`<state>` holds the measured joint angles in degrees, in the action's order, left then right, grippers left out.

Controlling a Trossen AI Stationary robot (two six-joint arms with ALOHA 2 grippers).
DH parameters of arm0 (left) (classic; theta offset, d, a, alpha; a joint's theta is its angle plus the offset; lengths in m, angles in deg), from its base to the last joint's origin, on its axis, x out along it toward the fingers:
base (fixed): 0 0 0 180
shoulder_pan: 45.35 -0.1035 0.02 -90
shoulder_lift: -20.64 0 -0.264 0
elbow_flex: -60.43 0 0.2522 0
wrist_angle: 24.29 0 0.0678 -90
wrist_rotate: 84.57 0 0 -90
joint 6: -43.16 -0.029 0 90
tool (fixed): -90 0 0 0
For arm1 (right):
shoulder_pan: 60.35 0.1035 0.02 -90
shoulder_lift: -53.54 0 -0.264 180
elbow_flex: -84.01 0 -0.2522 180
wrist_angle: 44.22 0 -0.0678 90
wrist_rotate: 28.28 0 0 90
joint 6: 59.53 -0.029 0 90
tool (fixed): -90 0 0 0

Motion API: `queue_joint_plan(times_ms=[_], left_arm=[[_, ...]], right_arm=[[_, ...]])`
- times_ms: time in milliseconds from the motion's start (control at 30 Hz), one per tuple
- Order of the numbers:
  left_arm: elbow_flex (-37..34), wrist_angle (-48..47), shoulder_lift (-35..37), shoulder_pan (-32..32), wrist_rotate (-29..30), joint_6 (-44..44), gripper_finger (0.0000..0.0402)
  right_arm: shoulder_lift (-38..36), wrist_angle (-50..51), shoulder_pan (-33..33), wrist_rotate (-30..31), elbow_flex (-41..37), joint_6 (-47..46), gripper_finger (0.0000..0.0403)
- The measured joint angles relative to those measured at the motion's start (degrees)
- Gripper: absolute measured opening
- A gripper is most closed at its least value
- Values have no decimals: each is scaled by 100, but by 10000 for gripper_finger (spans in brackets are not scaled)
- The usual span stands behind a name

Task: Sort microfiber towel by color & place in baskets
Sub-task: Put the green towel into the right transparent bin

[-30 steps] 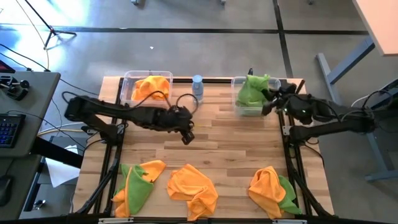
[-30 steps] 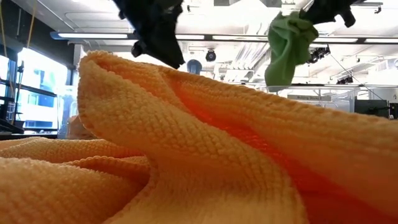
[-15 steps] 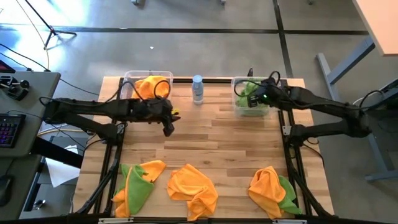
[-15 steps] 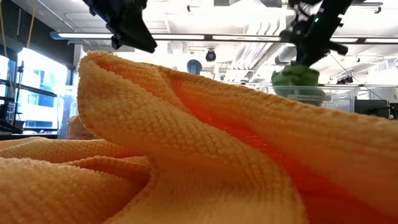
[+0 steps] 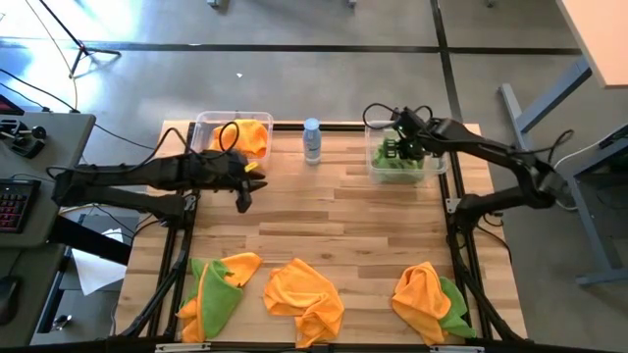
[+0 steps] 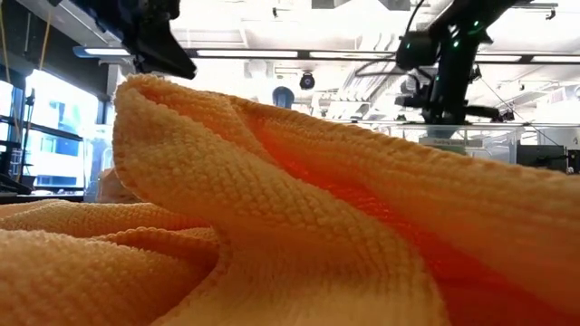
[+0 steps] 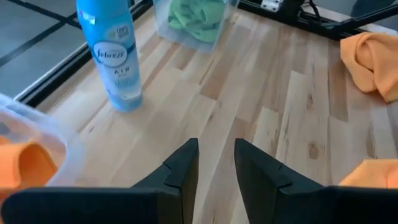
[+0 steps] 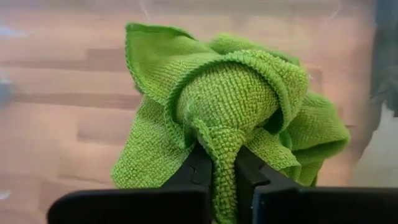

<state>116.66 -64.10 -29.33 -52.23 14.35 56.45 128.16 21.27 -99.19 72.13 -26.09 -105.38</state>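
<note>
My right end effector (image 8: 222,171) pinches a bright green microfiber towel (image 8: 233,106) inside the clear plastic basket (image 5: 439,165) beside the blue-capped bottle (image 5: 312,139), with two mixed orange-and-green piles and an all-orange one unsorted.

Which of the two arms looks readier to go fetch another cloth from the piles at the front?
Probably the left. The left gripper is empty over bare table, nearer the front piles. The right gripper is down in the right tub, pinching a green cloth.
</note>
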Motion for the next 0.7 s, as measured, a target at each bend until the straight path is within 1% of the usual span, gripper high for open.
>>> queue_joint_plan(times_ms=[200,400,533,700], left_arm=[[-264,26,333,-7,-78,197,89],[-293,68,391,-10,-89,254,89],[-294,70,389,-10,-89,217,89],[-295,70,389,-10,-89,215,89]], right_arm=[[636,-144,-221,-83,0,79,44],[1075,-496,-244,-80,-4,84,103],[1061,-764,-246,-209,-4,85,153],[761,-615,-255,-301,182,300,206]])
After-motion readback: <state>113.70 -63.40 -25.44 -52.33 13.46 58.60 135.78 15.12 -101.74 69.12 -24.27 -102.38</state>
